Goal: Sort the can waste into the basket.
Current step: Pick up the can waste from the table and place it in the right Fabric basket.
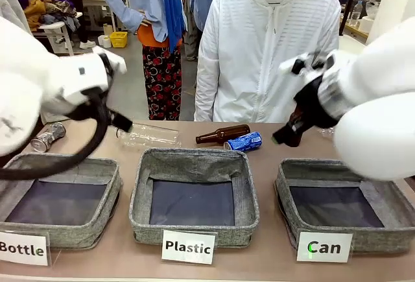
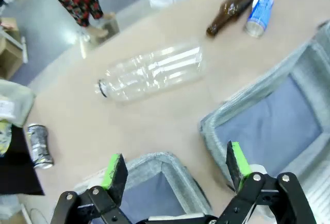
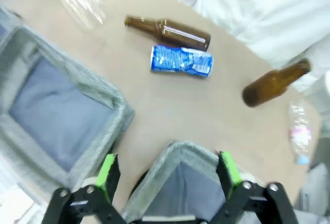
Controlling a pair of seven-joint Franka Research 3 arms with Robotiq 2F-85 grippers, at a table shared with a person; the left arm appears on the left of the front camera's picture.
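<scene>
Looking across the table (image 1: pixel 272 266), I see three grey baskets in a row at the near edge. The one signed "Can" (image 1: pixel 286 217) sits at the robot's right and has nothing in it. Both arms hang above the row. The left gripper (image 2: pixel 175 159) and the right gripper (image 3: pixel 167 163) each have their fingers spread wide with nothing between them.

Beyond the baskets lie a clear plastic bottle (image 1: pixel 148 136) and a brown bottle (image 1: pixel 222 134). The blue can (image 1: pixel 244 142) lies on its side just beside the brown bottle, behind the middle basket. The dark, silver-printed can (image 1: pixel 47 137) lies well apart, at the far left behind the "Bottle" basket (image 1: pixel 111 194).

My worry is the blue can. It can roll, and with the glass so close a finger coming down might catch the bottle or shove the can away. The other can faces a long carry past two wrong baskets, so a loose grip could drop it short.
</scene>
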